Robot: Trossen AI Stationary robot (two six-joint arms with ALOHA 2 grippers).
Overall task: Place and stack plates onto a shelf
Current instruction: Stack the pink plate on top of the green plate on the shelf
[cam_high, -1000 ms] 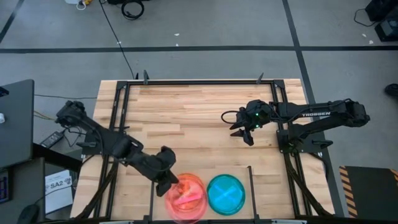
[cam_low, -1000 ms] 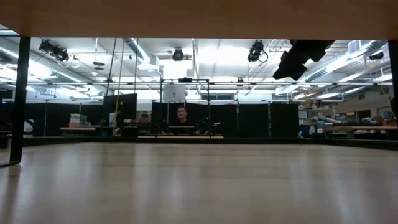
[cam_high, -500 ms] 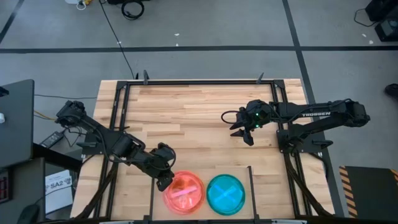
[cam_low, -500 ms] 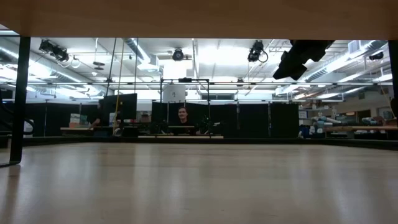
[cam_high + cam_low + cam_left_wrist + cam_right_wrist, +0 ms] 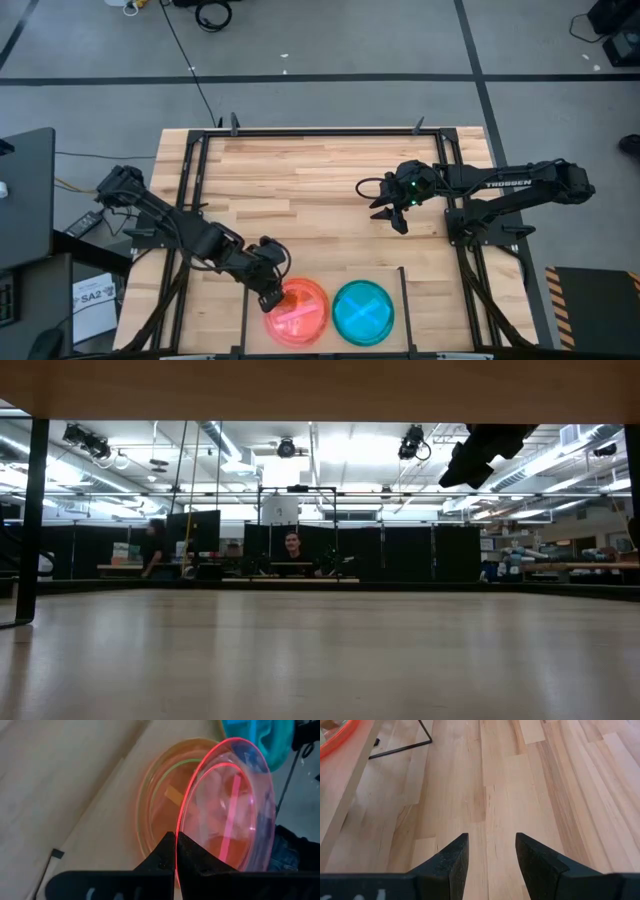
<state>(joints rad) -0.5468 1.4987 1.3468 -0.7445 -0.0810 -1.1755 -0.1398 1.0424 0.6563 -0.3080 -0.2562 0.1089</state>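
Over on the left, the left gripper (image 5: 270, 297) is raised at the near edge of the table (image 5: 300, 180), its fingers (image 5: 167, 855) pinched together on the rim of a pink plate (image 5: 235, 815). That plate stands tilted on edge, leaning over a pile of orange and green-rimmed plates (image 5: 160, 805) lying flat beneath it. From overhead the whole pink-orange pile (image 5: 300, 310) reads as one round disc with a bright stripe across it, resting on the raised wooden shelf (image 5: 403, 285) at the table's front edge. Just beside it, to the right and on the same shelf, lie the cyan plates (image 5: 363, 311), flat, with crossed pale stripes showing through.

Farther right and well apart from the plates, the right gripper (image 5: 392, 216) hangs above bare wood near the middle of the table, its two dark fingers (image 5: 452, 857) spread apart with nothing between them but the planks below.

Across the room behind the table, a person (image 5: 292, 546) sits at a desk, and another figure (image 5: 155, 550) stands farther to the left.
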